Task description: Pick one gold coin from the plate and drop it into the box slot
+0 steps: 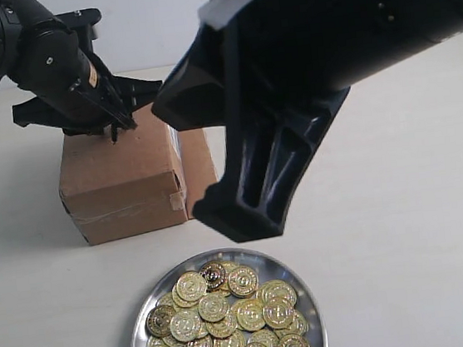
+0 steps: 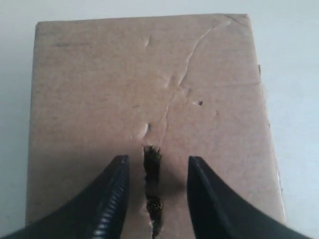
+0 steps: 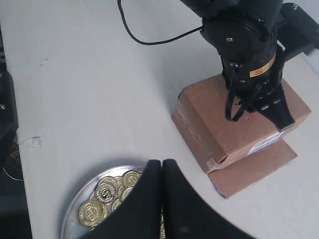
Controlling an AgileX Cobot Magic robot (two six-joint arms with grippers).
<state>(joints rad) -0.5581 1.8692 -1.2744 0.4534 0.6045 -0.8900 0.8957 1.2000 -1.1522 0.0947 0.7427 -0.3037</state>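
Cardboard box (image 2: 149, 74): my left end effector (image 2: 157, 159) spread astride the box slot (image 2: 151, 172); right end effector (image 3: 162, 163) pressed together above the plate (image 3: 74, 209).

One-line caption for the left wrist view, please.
Open left gripper above the box, straddling the box slot; a gold glint shows inside.

place: robot lab bench | cues: bare white table (image 1: 422, 227), trailing black cable (image 3: 144, 43)

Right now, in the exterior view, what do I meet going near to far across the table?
Plate of gold coins → box → left gripper over the box top. The right arm overlaps them, so it's left out.
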